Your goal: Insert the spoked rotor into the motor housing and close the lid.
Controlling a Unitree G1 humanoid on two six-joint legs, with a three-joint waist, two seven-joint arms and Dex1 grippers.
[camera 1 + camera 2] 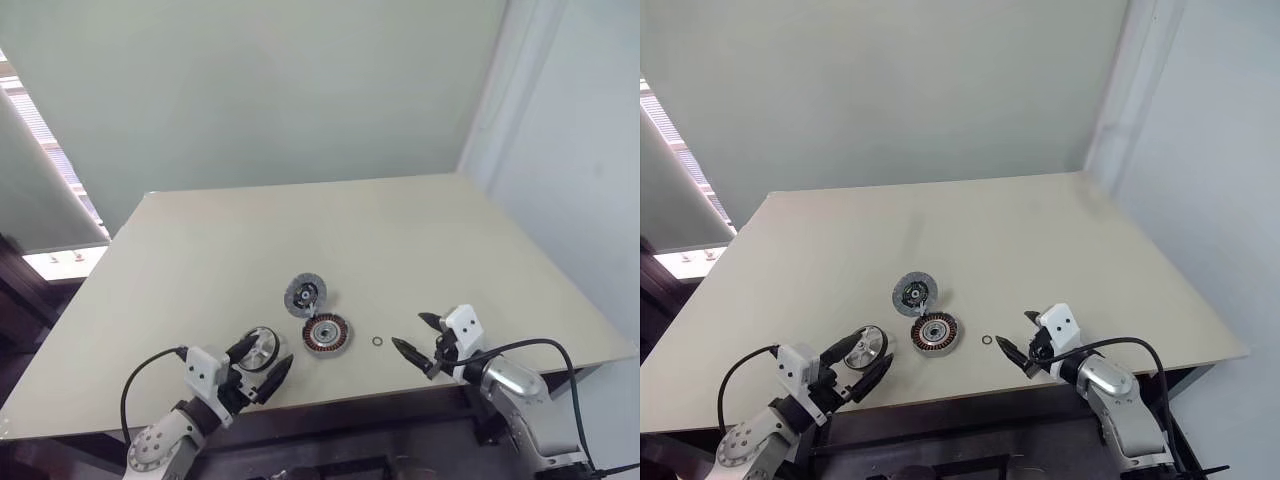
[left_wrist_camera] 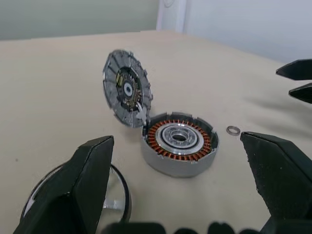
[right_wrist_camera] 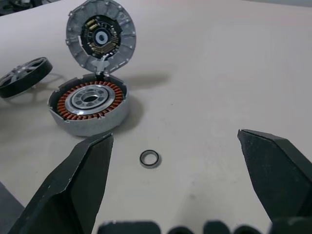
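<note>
Spoked rotor (image 1: 258,349) lower left on desk (image 1: 420,250), likely rigid, light, slick-rimmed (grip across rim); left hand (image 1: 262,366) and right hand (image 1: 418,340) both released, empty.

Silver motor housing (image 3: 90,109) with copper windings, beige table (image 1: 400,240)

You are looking at a bare test room or robotics lab rather than a home: a plain beige table (image 1: 300,230) stands against blank pale green walls (image 1: 260,90), with a white corner column (image 1: 500,90) and a blinded window (image 1: 40,130) at the side. Just ahead of your left gripper (image 1: 262,366) and right gripper (image 1: 417,337) lies a disassembled motor housing (image 1: 326,333), its hinged lid (image 1: 305,295) up, copper windings exposed
</note>
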